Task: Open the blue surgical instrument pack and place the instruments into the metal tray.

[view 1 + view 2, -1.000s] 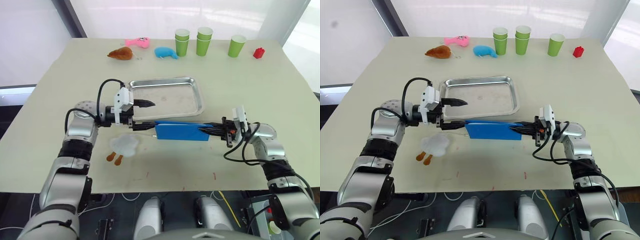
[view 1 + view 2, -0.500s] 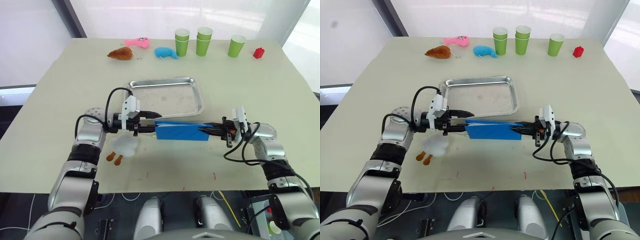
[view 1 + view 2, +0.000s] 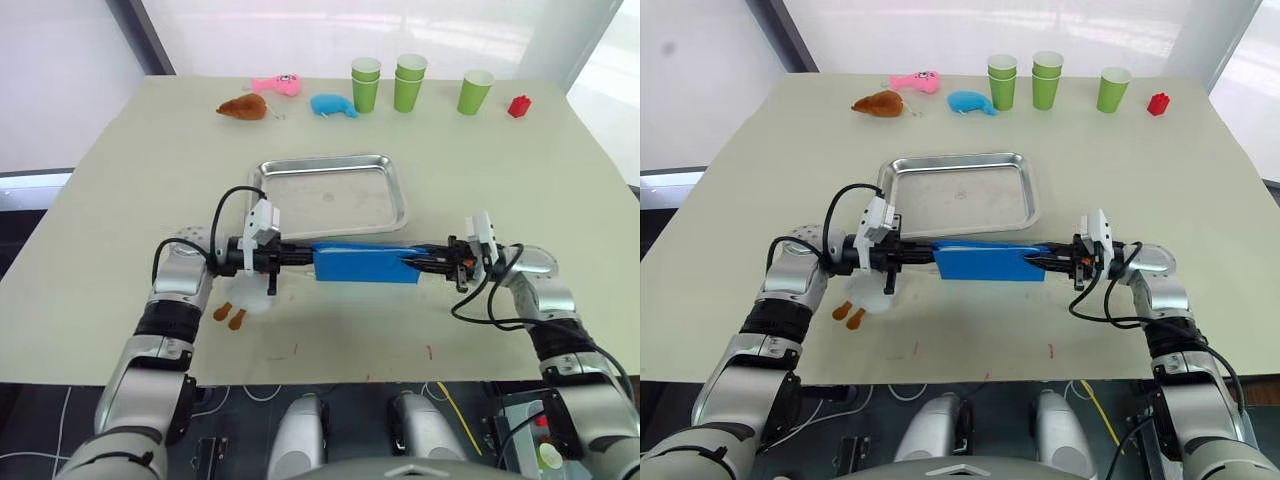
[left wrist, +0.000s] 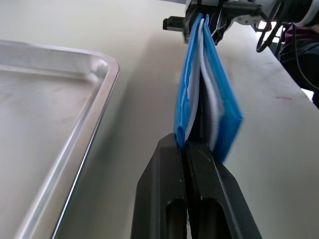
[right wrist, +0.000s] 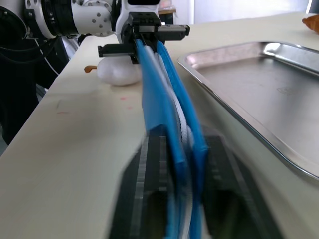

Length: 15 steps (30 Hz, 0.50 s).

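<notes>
Fingers of our left gripper (image 3: pixel 303 254) and right gripper (image 3: pixel 421 262) clamp opposite ends of the blue surgical instrument pack (image 3: pixel 363 262), just near of the metal tray (image 3: pixel 394 197). Left wrist view: our fingers (image 4: pixel 167 164) pinch one cover; we should hold it firm while the right lets go to grip again.

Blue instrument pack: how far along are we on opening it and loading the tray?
Done: the flat blue fabric instrument pack is held on edge just off the table, beside the shiny steel tray. In hand: the left gripper is shut on one layer at one end, while the right gripper clamps the other end. Left: the pack is only slightly parted, no instruments are showing, and the tray is empty.
</notes>
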Each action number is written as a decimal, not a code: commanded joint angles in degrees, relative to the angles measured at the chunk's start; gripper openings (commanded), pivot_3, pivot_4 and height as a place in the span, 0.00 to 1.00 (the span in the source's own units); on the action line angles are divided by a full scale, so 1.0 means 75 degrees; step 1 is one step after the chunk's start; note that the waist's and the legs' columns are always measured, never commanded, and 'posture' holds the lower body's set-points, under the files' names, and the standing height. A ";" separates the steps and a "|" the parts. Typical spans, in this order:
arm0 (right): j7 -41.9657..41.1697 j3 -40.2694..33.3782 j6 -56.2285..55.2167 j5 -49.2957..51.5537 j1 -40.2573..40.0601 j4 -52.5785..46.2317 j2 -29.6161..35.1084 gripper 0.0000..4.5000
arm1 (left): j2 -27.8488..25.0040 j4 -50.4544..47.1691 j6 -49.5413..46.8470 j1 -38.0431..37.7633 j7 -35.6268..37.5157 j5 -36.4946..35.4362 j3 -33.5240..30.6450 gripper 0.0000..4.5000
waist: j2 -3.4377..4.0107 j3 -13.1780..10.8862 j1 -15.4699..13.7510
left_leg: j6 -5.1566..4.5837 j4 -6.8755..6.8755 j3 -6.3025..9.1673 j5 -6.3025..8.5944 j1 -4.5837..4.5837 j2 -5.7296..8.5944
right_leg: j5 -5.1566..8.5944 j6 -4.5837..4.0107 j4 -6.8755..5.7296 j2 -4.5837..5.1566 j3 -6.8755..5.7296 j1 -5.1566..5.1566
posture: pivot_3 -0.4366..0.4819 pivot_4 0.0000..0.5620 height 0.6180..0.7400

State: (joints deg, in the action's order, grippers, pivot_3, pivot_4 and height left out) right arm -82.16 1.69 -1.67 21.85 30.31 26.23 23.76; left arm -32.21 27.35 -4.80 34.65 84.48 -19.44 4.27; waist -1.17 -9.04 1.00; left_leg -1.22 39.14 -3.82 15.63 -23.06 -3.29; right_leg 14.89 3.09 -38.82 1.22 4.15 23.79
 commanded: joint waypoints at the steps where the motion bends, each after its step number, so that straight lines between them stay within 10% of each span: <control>1: -0.0031 -0.0106 0.0432 0.0266 -0.0054 -0.0627 0.0213 0.57 | 0.0017 -0.0523 -0.0164 -0.0083 -0.0125 -0.0280 -0.0275 0.00 | 0.0000 0.0000 -0.0002 | 0.0000 0.0000 0.0001 0.0000 0.0000 0.0000 | 0.0000 0.0000 0.0000 0.0000 0.0000 0.0000 | 0.48 0.27 1.00; 5: 0.0069 -0.0238 0.1365 0.0525 -0.0307 -0.1466 0.0717 0.99 | 0.0026 -0.0719 -0.0332 -0.0224 -0.0183 -0.0292 -0.0237 0.00 | 0.0001 0.0000 -0.0009 | 0.0000 0.0000 0.0001 0.0000 -0.0001 0.0000 | 0.0000 0.0000 0.0001 0.0000 0.0000 0.0001 | 0.48 0.27 1.00; 15: 0.0422 -0.1057 0.4371 0.2094 -0.0442 -0.2994 0.2103 0.99 | 0.0123 -0.0997 -0.0785 -0.0361 -0.0070 -0.0409 -0.0185 0.00 | -0.0001 -0.0001 -0.0027 | -0.0001 0.0005 0.0009 0.0001 -0.0004 0.0001 | 0.0000 0.0000 0.0003 -0.0004 -0.0002 0.0000 | 0.48 0.27 1.00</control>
State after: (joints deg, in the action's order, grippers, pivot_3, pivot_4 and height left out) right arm -79.18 -4.46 29.23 34.94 26.12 5.89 38.98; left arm -31.45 21.88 -10.42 31.76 83.38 -20.68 3.38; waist -1.18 -9.04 0.80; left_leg -1.23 39.17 -3.73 15.63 -23.11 -3.28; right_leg 14.89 3.09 -38.79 1.18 4.14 23.79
